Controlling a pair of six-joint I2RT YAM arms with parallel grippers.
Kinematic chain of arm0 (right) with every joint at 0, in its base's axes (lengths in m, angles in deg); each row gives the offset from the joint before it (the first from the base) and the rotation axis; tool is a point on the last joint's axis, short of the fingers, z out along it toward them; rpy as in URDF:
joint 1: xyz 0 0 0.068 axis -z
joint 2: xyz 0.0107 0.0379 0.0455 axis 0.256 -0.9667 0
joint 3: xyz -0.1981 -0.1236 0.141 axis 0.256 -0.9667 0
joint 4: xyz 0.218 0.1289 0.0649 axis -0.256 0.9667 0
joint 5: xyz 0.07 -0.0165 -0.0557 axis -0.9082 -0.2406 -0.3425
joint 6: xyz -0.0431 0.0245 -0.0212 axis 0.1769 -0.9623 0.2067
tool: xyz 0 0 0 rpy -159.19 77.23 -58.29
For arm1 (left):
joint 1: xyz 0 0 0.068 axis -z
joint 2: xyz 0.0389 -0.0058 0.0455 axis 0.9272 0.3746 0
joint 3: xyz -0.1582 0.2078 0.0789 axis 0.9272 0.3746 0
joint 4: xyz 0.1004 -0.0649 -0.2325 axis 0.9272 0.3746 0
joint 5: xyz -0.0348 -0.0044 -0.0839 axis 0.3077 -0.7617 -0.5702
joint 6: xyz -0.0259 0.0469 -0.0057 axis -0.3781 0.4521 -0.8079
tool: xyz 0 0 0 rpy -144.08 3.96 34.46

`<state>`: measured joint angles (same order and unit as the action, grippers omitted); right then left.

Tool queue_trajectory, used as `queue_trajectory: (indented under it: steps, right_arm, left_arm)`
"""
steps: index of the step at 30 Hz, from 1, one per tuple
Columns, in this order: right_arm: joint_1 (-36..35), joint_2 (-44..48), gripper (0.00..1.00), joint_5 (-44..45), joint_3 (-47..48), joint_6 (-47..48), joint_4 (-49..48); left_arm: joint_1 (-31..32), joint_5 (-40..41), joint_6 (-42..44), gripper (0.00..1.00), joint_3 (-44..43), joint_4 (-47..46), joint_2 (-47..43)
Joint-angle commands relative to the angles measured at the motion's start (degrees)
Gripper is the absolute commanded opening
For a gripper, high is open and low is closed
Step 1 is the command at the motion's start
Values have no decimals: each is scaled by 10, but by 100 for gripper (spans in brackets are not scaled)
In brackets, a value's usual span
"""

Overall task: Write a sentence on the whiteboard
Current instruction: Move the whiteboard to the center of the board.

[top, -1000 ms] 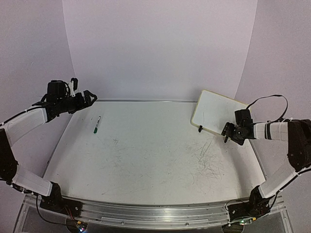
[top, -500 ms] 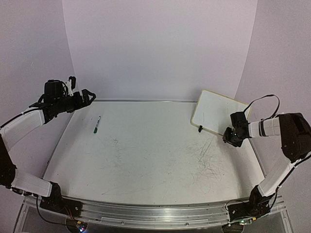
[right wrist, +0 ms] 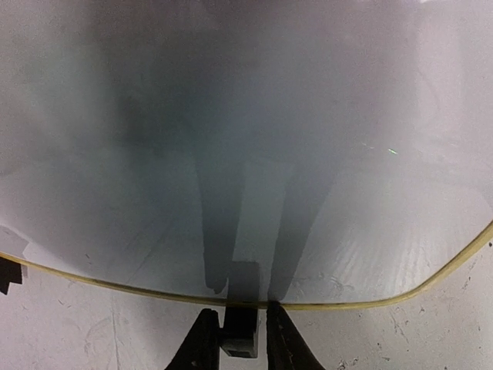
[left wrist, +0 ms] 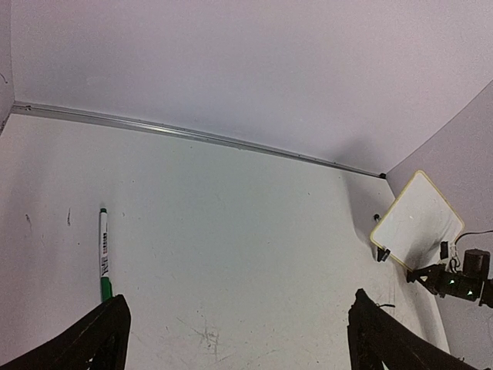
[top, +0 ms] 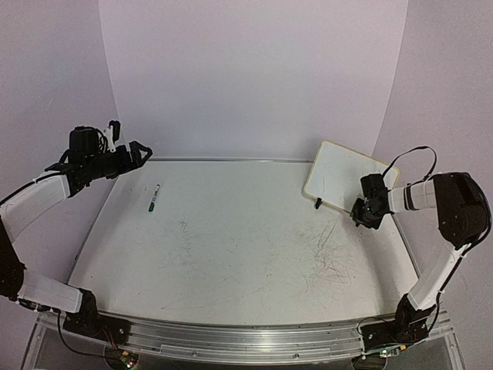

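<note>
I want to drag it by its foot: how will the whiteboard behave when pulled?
The whiteboard looks thin and flat, so it is probably stiff and light. With the right claw at only one clip foot, it may pivot rather than slide straight. Its glossy face would likely be slippery.

A flat white table (top: 231, 270) with a thin metal rail (top: 231, 160) along its far edge carries faint grey scuffs and thin greenish scribbles, thickest on its right half. On the left part a slim white marker pen (top: 154, 198) with a green cap lies flat, its length running toward the far edge. Near the far right corner a small white rectangular whiteboard (top: 339, 179) with a pale-yellow frame stands tilted on small black clip feet (top: 317, 204), well apart from the marker pen
</note>
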<state>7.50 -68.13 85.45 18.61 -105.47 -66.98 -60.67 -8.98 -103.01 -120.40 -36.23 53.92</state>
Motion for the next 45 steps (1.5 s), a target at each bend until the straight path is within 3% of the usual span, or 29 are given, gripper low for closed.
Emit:
queue_trajectory:
  steps: [1,11,21,27,45]
  right_arm:
    - [3,-19,21,24,20,-1,-10]
    - [3,-31,23,26,23,5,-10]
    - [2,-37,4,0,22,32,-12]
    - [-6,-1,0,-2,-2,54,-13]
    - [-141,63,0,-11,-55,46,-11]
  left_arm:
    - [0,-9,3,99,3,-9,-19]
    - [0,-14,3,99,3,-9,-13]
    - [0,-15,3,99,4,-10,-7]
    - [0,-14,3,99,3,-10,-7]
    - [0,-4,6,99,5,-10,-12]
